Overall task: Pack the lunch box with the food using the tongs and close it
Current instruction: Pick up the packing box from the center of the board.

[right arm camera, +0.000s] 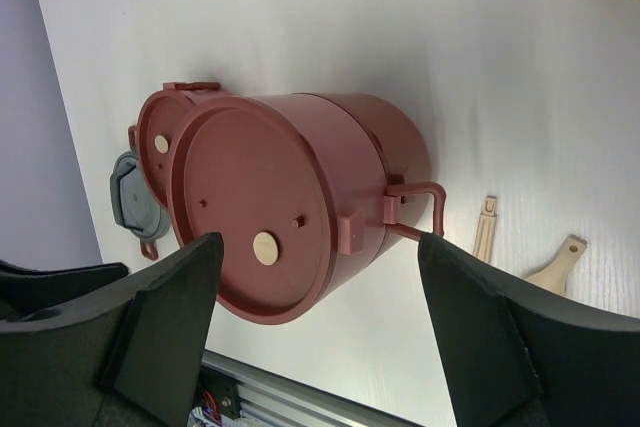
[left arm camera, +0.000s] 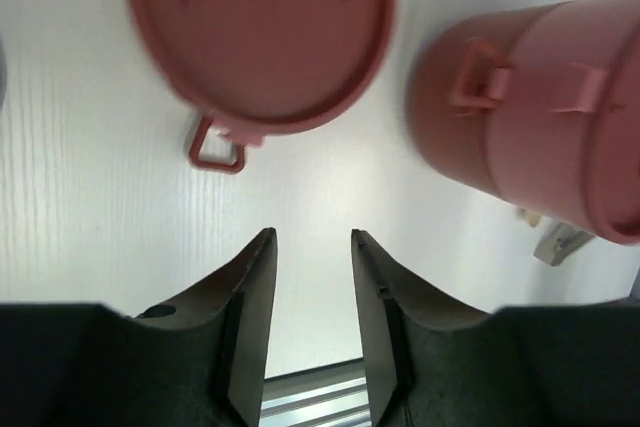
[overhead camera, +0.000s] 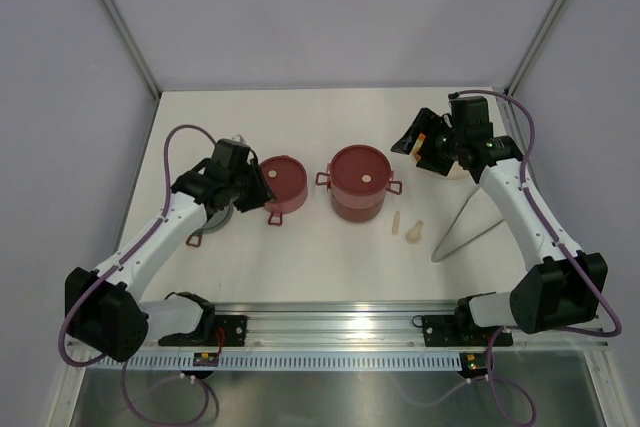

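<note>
Nowhere any readable writing or brand on the lidded stack of bowls (overhead camera: 360, 183) at table (overhead camera: 300, 117) centre, the single lidded bowl (overhead camera: 281, 185) just left of it, or the grey lid (right arm camera: 128, 195) half hidden behind. Further right, tongs (overhead camera: 462, 231) lying flat near two small beige utensils (overhead camera: 405, 228), with food too cut off to make out. Left gripper (left arm camera: 312, 247) with fingers narrowly apart on nothing near the single bowl; right gripper (right arm camera: 318, 252) with fingers spread wide, empty, over the back right, hiding whatever sits beneath.

Two beige utensils (overhead camera: 405, 228) lie on white table (overhead camera: 300, 117).
</note>
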`<move>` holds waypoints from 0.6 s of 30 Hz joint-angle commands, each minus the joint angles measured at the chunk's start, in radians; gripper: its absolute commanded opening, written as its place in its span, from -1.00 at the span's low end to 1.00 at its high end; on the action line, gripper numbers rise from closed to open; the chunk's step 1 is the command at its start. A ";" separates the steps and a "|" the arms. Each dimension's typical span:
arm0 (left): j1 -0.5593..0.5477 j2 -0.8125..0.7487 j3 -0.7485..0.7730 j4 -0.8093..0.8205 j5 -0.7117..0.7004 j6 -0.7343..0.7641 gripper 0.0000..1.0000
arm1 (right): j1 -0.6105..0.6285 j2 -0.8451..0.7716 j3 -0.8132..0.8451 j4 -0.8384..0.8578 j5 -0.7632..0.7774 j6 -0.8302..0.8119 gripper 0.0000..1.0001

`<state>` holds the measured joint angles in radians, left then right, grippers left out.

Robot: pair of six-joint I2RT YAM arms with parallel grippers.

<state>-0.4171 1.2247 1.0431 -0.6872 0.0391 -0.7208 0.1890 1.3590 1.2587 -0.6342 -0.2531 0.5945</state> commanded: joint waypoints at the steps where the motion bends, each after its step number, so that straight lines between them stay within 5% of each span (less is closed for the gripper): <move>1: 0.000 -0.005 -0.116 0.090 -0.099 -0.214 -0.24 | 0.001 0.003 0.022 0.011 -0.006 -0.013 0.74; 9: 0.127 -0.053 -0.318 0.311 0.011 -0.365 0.30 | 0.001 -0.018 -0.005 0.008 -0.005 -0.018 0.75; 18: 0.144 0.048 -0.416 0.563 0.094 -0.483 0.26 | 0.001 -0.020 -0.007 -0.001 0.000 -0.021 0.75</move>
<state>-0.2752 1.2518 0.6422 -0.2783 0.0956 -1.1400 0.1890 1.3598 1.2518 -0.6346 -0.2535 0.5907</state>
